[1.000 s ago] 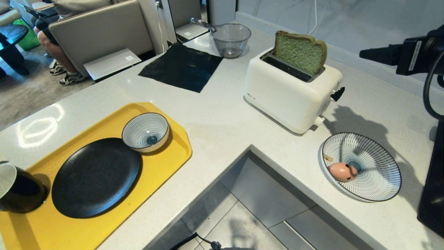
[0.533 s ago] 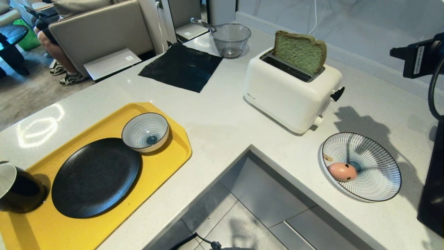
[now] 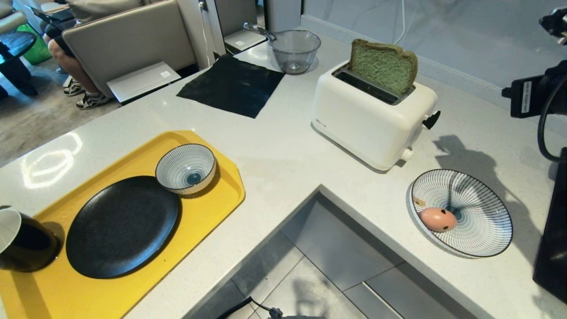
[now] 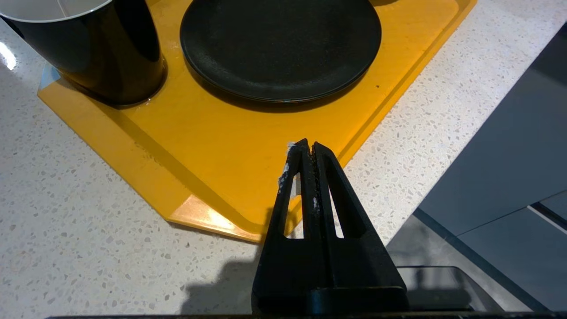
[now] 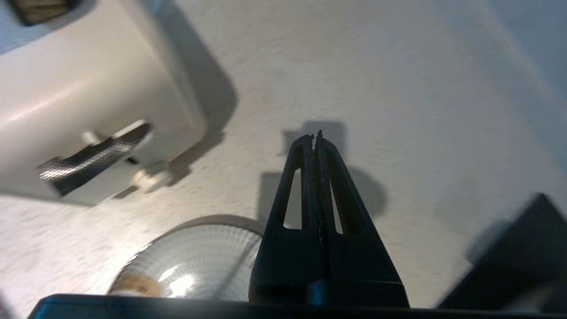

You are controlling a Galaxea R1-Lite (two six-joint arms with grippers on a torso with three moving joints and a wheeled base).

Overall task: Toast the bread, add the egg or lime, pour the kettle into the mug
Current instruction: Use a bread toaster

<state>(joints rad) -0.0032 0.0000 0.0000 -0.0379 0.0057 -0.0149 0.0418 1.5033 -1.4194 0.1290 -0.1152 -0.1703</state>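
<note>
Bread [image 3: 383, 65]: one thick slice, pale green crumb, light brown crust, standing upright in the rear slot of the white toaster [image 3: 371, 118], most of the slice above the slot. Egg [image 3: 437, 219]: small, pinkish-salmon, small black marks on the shell, lying on its side in the striped dish [image 3: 483, 212], near the dish's left rim. Mug [image 3: 24, 239]: glossy black outside, white inside, upright on the yellow tray [image 3: 208, 208] at its left end, just beside the black plate [image 3: 122, 226].

A home kitchen: speckled white countertop [image 3: 283, 159] with a toaster [image 3: 372, 119], beside a lounge with a sofa [image 3: 128, 40].
</note>
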